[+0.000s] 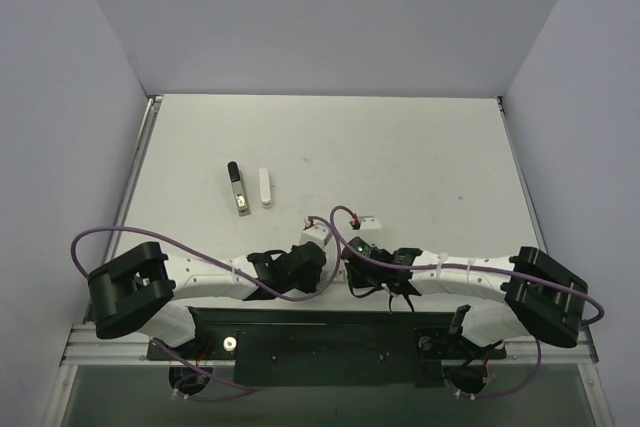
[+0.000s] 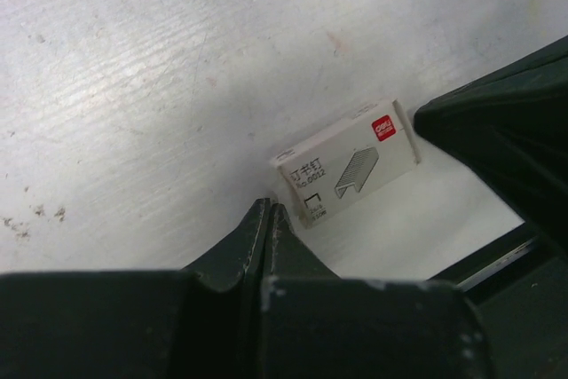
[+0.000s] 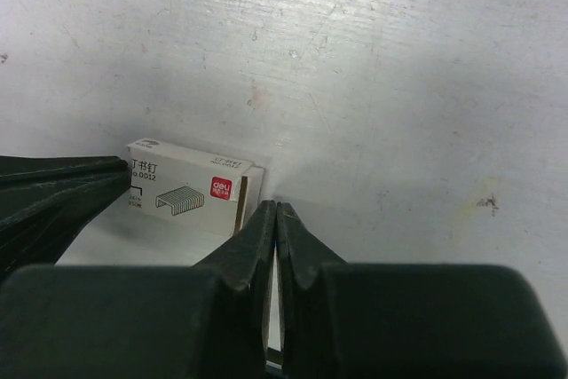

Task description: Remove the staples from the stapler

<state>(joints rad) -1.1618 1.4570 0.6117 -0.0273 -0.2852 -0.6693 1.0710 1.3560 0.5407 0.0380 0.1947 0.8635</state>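
The stapler lies on the white table left of centre in the top view. The black-and-silver stapler and a separate white object lie side by side, a small gap between them. No loose staples show in any view. My left gripper (image 1: 322, 247) (image 2: 269, 208) and my right gripper (image 1: 352, 247) (image 3: 277, 206) sit close together at the near middle of the table, well short of the stapler. Both are shut and empty.
A small white box of staples with a red logo lies on the table just ahead of and between the two grippers, in the left wrist view (image 2: 348, 162) and the right wrist view (image 3: 186, 185). Purple cables loop over both arms. Grey walls enclose the table.
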